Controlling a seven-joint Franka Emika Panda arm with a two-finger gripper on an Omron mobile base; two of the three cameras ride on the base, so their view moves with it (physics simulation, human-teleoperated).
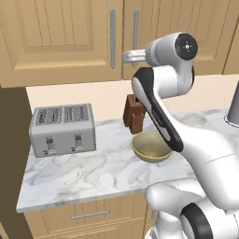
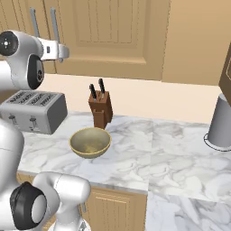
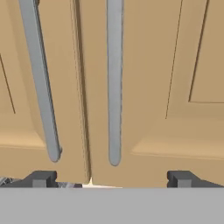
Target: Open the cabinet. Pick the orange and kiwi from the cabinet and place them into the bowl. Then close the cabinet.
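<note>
Two dark fingertips [image 3: 41, 178] of the gripper [image 3: 111, 179] sit at the bottom of the hand view, spread wide apart with nothing between them. Just beyond them is the cabinet [image 3: 144, 87], its two light-wood panelled doors shut and meeting at a thin vertical seam. Each door carries a vertical grey bar handle: the left handle [image 3: 40, 83] leans slightly in this view, and the right handle [image 3: 114, 83] hangs straight, roughly midway between the open fingers.

From the left base view, the same cabinet [image 1: 60, 37] fills the wall above the counter, and the robot's hand reaches up to the lower end of the right handle [image 1: 136, 28], beside the left handle [image 1: 112, 37]. Whether the hand touches the bar cannot be told from here. With both doors closed, the orange and the kiwi cannot be seen.

Below the cabinet, on a white marble counter [image 1: 84, 170], rests the bowl [image 1: 150, 148], wide and shallow, tan outside and speckled yellow inside, holding nothing. The right base view shows this bowl [image 2: 90, 142] around the middle of the counter's depth. Just behind it stands a brown knife block [image 2: 101, 110] with two dark handles poking up. Off to the left is a silver four-slot toaster [image 1: 63, 129], well apart from the bowl. At the far right of the counter stands a grey cylindrical appliance [image 2: 220, 122]. Beneath the counter, a drawer front [image 1: 88, 215] with a horizontal handle is visible.
</note>
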